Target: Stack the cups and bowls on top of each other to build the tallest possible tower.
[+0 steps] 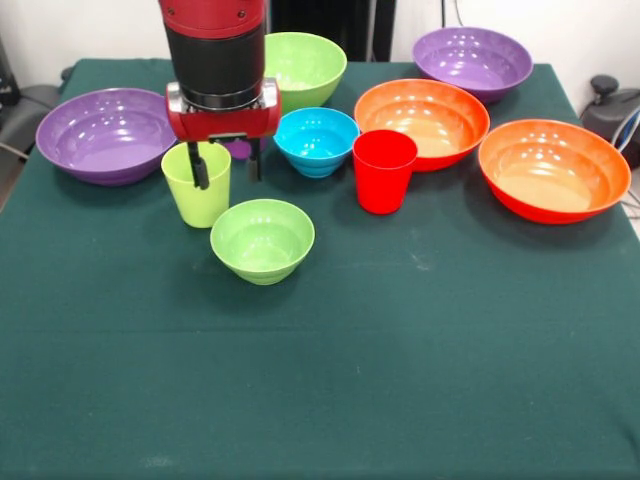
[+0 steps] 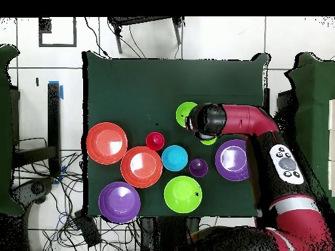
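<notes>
At the robot's side of the green-clothed surface [image 1: 320,380], the smooth lime-green plastic cup [image 1: 197,190] has the claw [image 1: 226,163] hovering beside it, spread wide. If closed off-centre, the cup would likely be tipped against the small ribbed lime-green bowl [image 1: 262,240] just beside it.

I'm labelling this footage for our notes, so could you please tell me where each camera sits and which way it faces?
Front view: across the table from the robot, facing it; shows the arm's end and gripper coming down from the top over the lime-green cup.
Overhead view: above the table, looking straight down, base at the bottom; shows most of the red arm.
Shared: the gripper, lime-green cup, red cup and the bowls, turned half round between views.
</notes>
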Robot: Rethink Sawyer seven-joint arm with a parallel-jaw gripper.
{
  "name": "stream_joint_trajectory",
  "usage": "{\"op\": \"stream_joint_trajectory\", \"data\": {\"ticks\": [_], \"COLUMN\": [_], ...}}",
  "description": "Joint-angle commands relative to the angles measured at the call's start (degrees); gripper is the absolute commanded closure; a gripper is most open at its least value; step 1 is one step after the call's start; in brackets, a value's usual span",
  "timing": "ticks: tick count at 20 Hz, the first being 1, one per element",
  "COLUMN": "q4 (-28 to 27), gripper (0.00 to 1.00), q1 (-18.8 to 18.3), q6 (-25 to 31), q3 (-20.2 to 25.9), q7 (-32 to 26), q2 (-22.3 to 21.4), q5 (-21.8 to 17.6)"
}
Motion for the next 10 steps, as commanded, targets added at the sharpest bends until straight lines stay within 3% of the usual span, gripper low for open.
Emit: {"op": "stream_joint_trajectory", "data": {"ticks": [1, 10], "q4": [3.51, 10.98], "gripper": [0.0, 0.0], "q1": [-0.47, -0.46], "q6": [4.84, 0.04], "q3": [2.58, 0.84], "q7": [-15.08, -9.03], "q2": [0.01, -2.87], "q5": [-5.78, -6.89]}}
